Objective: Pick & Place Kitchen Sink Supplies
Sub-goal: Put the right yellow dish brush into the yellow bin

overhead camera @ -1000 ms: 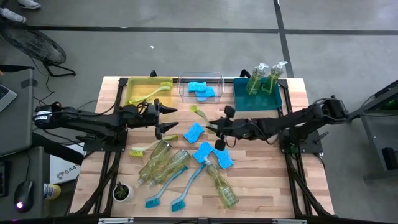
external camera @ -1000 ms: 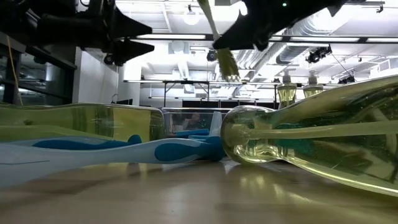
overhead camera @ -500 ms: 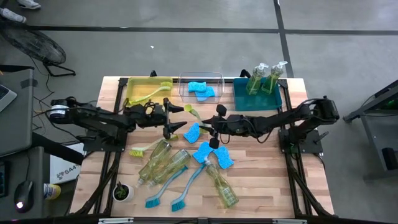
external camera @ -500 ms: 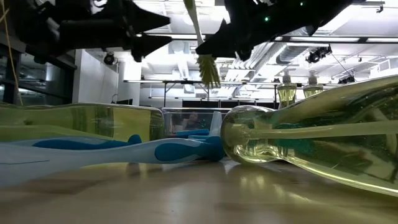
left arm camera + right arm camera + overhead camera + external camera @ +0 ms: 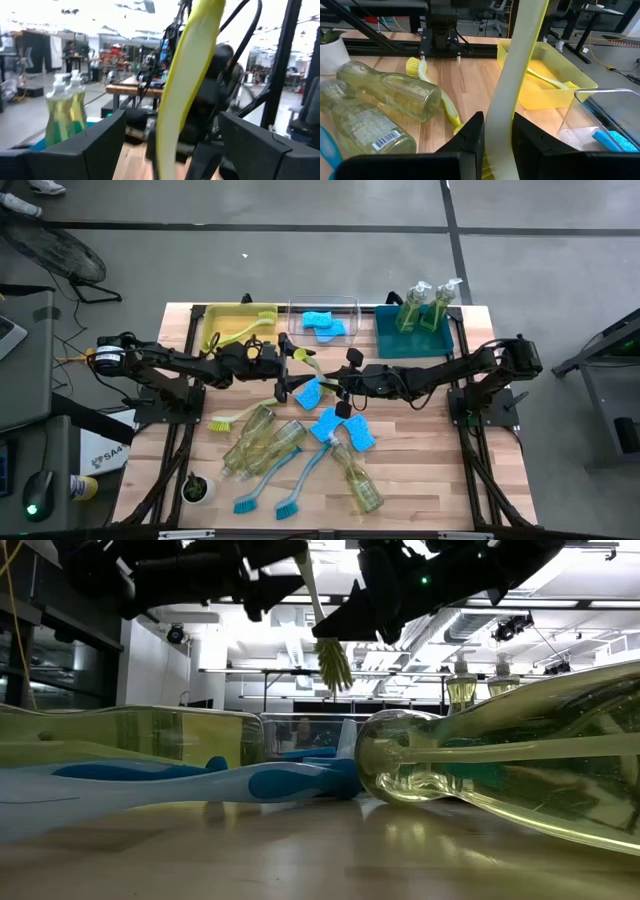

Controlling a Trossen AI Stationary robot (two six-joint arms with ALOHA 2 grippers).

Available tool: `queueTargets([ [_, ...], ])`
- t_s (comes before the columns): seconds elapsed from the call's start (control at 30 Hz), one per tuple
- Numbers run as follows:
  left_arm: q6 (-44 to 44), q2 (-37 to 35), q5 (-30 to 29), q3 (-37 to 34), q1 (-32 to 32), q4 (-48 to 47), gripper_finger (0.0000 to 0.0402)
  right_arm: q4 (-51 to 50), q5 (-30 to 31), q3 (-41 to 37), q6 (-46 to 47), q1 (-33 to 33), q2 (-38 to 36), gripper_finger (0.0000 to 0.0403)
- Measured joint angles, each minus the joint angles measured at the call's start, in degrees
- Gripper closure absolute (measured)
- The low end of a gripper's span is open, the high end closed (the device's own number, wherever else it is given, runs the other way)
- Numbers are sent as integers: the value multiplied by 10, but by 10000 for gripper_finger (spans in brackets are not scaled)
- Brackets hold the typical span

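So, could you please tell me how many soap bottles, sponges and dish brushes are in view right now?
Soap bottles: 5
Sponges: 5
Dish brushes: 5
Total: 15

No readable text; barcode label on lying soap bottle (image 5: 365,132), digits illegible.

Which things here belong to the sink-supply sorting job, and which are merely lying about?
Job: soap bottles, sponges, blue brushes, yellow-green brush shut in the right gripper, open left gripper around it.
Lying about: potted plant.
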Motion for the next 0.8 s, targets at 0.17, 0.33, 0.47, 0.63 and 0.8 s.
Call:
queueTargets([
  [0.17, 0, 0, 17, 15, 0, -2, 89, -2, -4, 0, -4, 0, 0, 339],
  [0.33, 0, 0, 28, 17, 0, 6, 90, -12, -6, 0, -1, 0, 0, 339],
  [0.47, 4, 0, 37, 17, 0, 32, 102, -11, -5, 0, 0, 0, 0, 339],
  [0.63, 4, 0, 45, 17, 0, 39, 150, -12, -9, 0, 0, 0, 0, 339],
  [0.8, 10, 0, 45, 17, 0, 39, 213, -12, -11, 0, 0, 0, 0, 339],
])
